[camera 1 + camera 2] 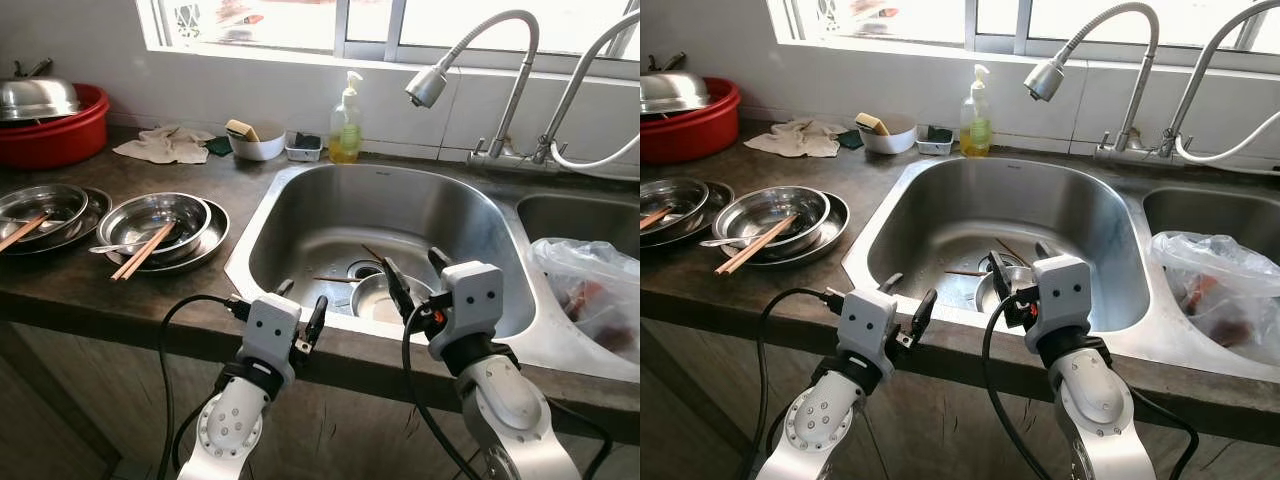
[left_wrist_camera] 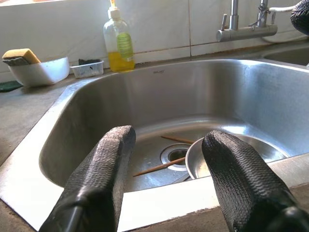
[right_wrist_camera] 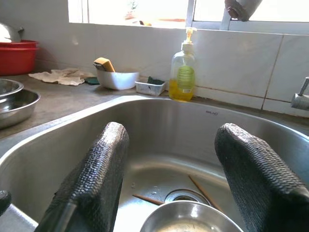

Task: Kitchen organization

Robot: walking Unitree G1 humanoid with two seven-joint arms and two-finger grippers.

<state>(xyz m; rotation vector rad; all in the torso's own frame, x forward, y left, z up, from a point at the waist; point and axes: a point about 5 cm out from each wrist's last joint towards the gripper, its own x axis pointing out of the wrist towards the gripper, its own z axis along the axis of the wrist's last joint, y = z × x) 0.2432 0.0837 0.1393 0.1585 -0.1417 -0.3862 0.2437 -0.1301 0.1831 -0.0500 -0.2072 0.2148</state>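
Observation:
A steel sink holds a small steel bowl near the drain and loose chopsticks on its bottom. On the counter to the left stand stacked steel bowls with chopsticks and a spoon across them, and a second steel bowl set further left. My left gripper hovers open at the sink's front rim. My right gripper is open just above the front of the basin, over the small bowl. Neither holds anything.
A soap bottle, a white bowl with a sponge and a small tray line the back ledge. A cloth and a red basin with a steel lid sit at the far left. Faucets arch overhead; a plastic bag fills the right basin.

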